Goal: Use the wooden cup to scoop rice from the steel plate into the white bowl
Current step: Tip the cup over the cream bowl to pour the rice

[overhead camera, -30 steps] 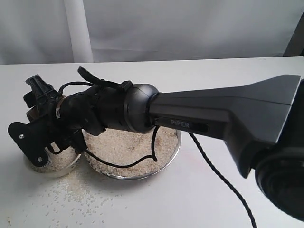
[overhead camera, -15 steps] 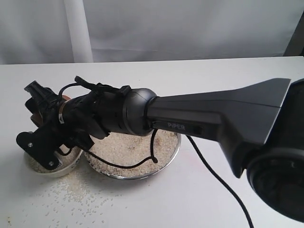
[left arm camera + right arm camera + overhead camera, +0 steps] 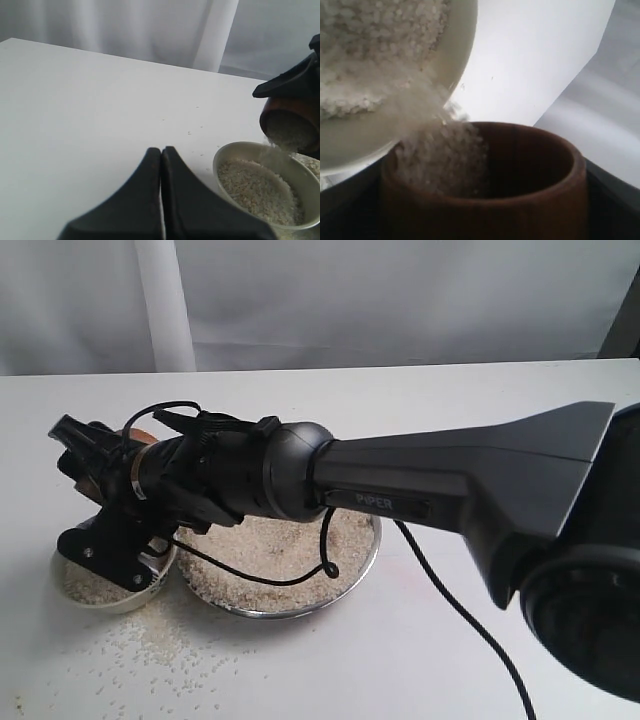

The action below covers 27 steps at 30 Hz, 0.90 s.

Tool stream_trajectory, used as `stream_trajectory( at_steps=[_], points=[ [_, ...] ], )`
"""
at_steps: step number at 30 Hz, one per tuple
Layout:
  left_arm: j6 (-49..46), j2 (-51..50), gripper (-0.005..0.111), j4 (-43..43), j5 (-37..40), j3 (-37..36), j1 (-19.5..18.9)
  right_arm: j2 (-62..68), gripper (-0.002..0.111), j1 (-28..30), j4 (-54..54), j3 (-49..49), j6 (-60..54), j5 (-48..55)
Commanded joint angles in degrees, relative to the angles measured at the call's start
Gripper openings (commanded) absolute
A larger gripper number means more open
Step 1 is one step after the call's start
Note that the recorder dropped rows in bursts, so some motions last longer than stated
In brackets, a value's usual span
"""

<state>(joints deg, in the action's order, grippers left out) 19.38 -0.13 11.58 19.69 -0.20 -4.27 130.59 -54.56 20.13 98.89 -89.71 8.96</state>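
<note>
Rice [image 3: 289,131] midstream — wooden cup [image 3: 287,106] steeper now

the bowl [image 3: 112,606] sits just left of the plate [image 3: 290,611] on the table [image 3: 450,400], the tipped cup [image 3: 291,107] above it; rice [image 3: 270,550] lies in all three and scattered before them.

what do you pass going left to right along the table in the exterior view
bowl → plate → right arm's big joint
</note>
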Motion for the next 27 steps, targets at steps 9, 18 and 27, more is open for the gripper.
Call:
stream_trajectory(
  at_steps=[9,18,27],
  points=[
    [0.1,0.1,0.0,-0.3,-0.4,0.2,0.3,-0.2,0.0,0.4,9.8,0.5,0.6,-1.3],
    [0.1,0.1,0.0,-0.3,-0.4,0.2,0.3,-0.2,0.0,0.4,17.0,0.5,0.6,-1.3],
    [0.1,0.1,0.0,-0.3,-0.4,0.2,0.3,-0.4,0.0,-0.1,21.5,0.6,0.6,-1.3]
  ],
)
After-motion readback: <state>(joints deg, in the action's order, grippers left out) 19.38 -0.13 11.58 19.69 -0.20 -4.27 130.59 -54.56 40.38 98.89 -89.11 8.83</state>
